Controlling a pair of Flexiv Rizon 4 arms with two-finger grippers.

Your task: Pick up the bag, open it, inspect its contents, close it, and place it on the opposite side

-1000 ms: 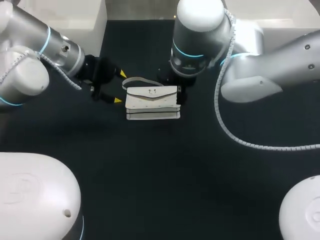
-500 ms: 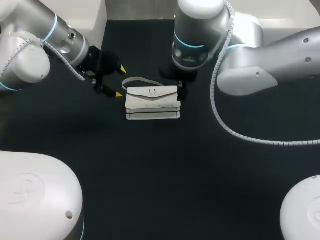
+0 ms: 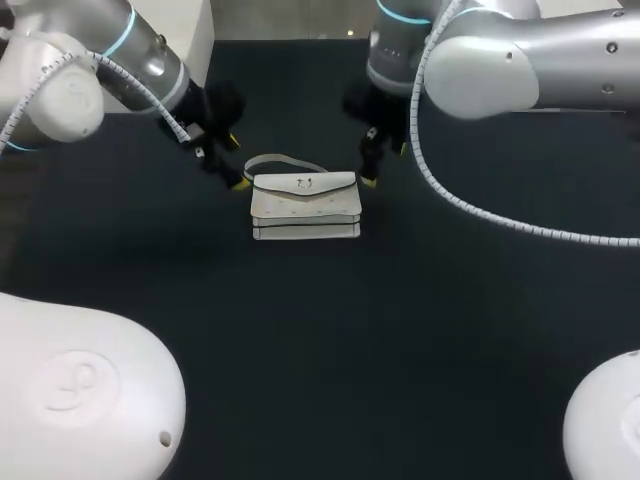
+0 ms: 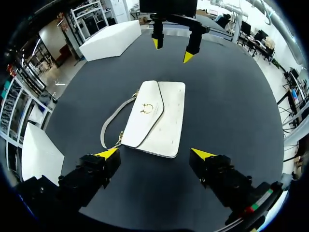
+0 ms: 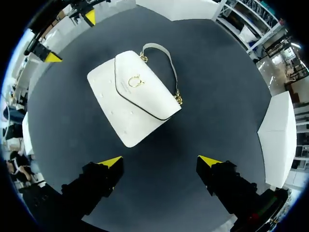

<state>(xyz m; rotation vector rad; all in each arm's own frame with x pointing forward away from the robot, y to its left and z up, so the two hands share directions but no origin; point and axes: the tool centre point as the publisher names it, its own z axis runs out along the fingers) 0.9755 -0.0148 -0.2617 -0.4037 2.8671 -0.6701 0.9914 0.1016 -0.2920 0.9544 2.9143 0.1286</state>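
A white flap bag (image 3: 305,205) with a gold clasp and a short strap (image 3: 275,162) lies flat and closed on the black table (image 3: 330,330). My left gripper (image 3: 236,162) hangs open just off the bag's left end, touching nothing. At the bag's right end my right gripper (image 3: 380,160) is also open and holds nothing. In the left wrist view the bag (image 4: 154,118) lies ahead of the open left gripper (image 4: 154,154), with the right gripper (image 4: 173,50) beyond it. The right wrist view has the bag (image 5: 133,96) ahead of the open right gripper (image 5: 160,161).
A white block (image 3: 195,35) stands at the table's back left corner. Dark bare tabletop spreads in front of the bag and to both sides. My two arm bases (image 3: 80,400) fill the near corners.
Both arms have moved only a little near the bag's ends, the right gripper shifting slightly to the side. The bag has stayed in place, and both grippers are still open.
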